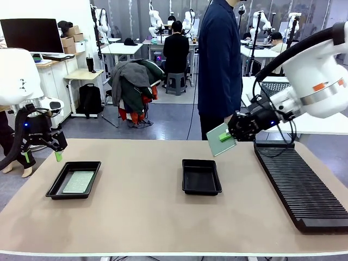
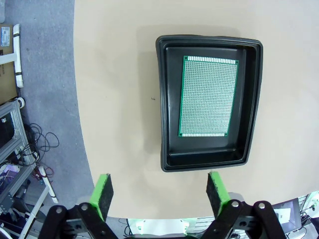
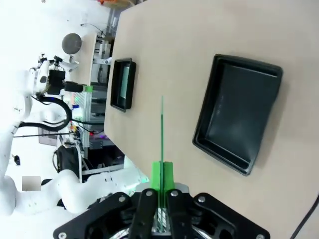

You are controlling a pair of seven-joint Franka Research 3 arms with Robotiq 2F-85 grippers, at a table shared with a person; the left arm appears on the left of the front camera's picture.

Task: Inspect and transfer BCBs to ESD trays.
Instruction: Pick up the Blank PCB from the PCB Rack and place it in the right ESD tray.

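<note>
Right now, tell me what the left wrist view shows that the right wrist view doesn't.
Left wrist view adds the flat board's dotted grid face, seen from above, past the open left claw. Right wrist view adds the empty tray and the held board, edge-on in the shut right claw. Both share the filled tray with that flat board in it, on the tan table.

Tray (image 2: 160,99) glossy black plastic, tabletop (image 1: 141,217) smooth matt beige, board (image 2: 207,97) finely dotted green.
</note>
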